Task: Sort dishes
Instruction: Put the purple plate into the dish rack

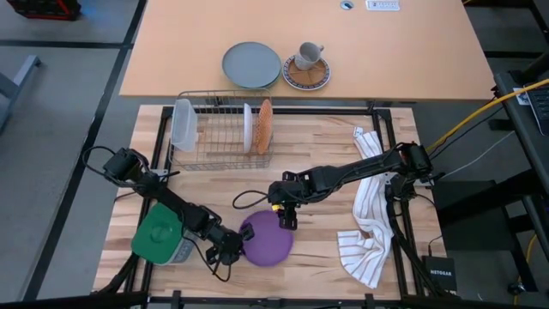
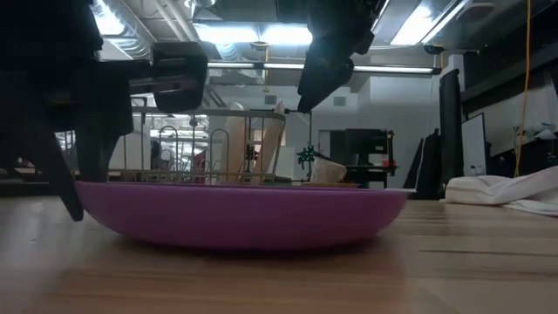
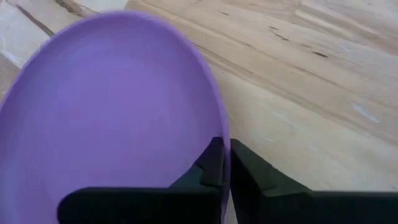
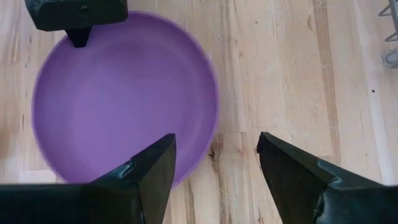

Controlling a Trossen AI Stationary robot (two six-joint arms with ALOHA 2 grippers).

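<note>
Standing upright in the dish rack, white plate and orange-red plate side by side in its slots, seemingly already sorted. Lying flat on the wooden table well in front of the rack, purple plate, judged the last dish left to rack. Pinching that plate's rim, left gripper with fingers closed on either side of the edge, and hovering well above its rack-side edge, right gripper with fingers spread wide, holding nothing.
</note>
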